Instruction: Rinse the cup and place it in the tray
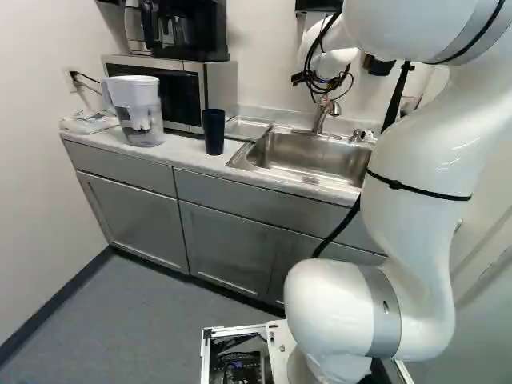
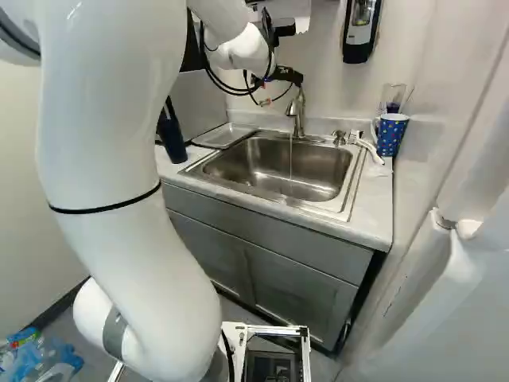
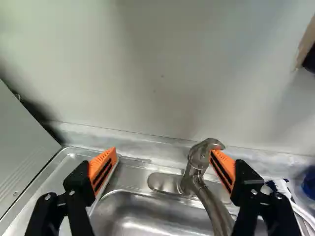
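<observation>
Jaws of the gripper (image 3: 164, 153) stand wide apart, one pad (image 3: 225, 169) right by the tap (image 3: 212, 204); with water (image 2: 290, 163) running, backing straight off should spare its lever. The dark cup (image 1: 214, 132), likely the one meant, waits upright just left of upper centre in the left base view: best gripped low, rim free.

I see a coffee maker (image 1: 194, 30) atop the microwave (image 1: 181, 98) — a pitcher (image 1: 138, 102) in front of it — and a wall-mounted dispenser (image 2: 361, 30).

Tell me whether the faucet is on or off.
On. In the right base view, a thin stream of water runs from the faucet down into the sink.
</observation>
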Tool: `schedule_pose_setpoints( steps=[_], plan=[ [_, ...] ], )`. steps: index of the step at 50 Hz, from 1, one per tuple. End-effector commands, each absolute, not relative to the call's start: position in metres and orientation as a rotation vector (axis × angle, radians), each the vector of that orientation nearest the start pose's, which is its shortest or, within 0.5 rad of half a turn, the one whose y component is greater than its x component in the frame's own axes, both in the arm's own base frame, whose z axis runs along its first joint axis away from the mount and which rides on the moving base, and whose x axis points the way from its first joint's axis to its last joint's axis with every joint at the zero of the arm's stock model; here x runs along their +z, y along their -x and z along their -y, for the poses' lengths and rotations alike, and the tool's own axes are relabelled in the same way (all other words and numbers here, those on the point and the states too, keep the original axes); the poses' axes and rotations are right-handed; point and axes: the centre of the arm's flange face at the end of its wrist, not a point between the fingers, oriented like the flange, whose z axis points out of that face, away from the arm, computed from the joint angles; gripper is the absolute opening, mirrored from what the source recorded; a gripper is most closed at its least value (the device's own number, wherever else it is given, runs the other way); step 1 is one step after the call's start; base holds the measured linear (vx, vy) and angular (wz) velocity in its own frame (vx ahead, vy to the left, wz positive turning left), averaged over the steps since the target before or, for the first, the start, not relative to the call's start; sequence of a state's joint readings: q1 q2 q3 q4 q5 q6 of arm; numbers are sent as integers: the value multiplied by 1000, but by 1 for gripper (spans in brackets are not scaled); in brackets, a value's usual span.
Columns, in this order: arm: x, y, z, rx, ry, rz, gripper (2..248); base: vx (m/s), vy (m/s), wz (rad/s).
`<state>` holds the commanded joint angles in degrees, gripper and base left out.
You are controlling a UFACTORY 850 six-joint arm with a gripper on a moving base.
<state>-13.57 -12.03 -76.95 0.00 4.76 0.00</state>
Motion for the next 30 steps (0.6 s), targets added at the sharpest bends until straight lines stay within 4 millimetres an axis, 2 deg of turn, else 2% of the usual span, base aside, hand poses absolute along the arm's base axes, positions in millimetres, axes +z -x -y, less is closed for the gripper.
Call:
schedule_pose_setpoints(
  steps=[30],
  plan=[
    [671, -600, 146, -1898, 2656, -318, 247, 0, 0, 0]
  ],
)
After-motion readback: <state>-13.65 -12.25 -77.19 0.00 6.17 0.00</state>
